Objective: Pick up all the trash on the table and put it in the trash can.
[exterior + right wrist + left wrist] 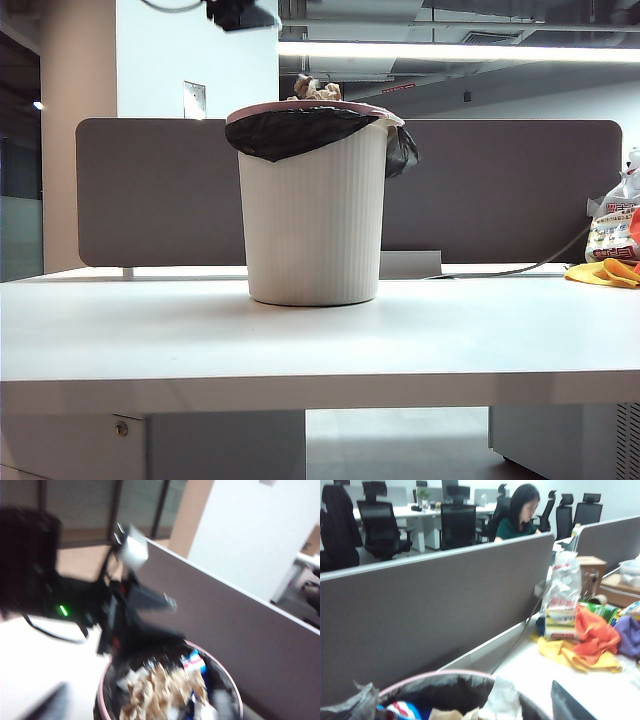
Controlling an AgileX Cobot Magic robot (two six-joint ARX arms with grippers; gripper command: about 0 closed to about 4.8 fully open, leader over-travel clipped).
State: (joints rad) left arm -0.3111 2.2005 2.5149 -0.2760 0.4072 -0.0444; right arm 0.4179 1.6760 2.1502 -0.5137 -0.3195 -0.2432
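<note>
**Currently: trash sitting in the can, both tools up at the rim**

Trash can [314, 215] is standing upright mid-table [320, 340], in front of the grey partition [500, 190]. Black liner [300, 130] is folding over the pink rim. Crumpled tan trash [317, 90] is poking above the rim in the exterior view; right wrist view is showing the wads [162, 687] lying inside the can with other scraps.

Left tool [145, 600] is hanging just above the can's rim, seen blurred from the right wrist view; fingers are looking spread, nothing between them. Both fingers are showing in its own wrist view.

Right tool: just a dark blurred edge [47, 705] is showing in its own view, but it is open.

Yellow cloth [605, 272] and a printed plastic bag [612, 225] are lying at the table's far right.
</note>
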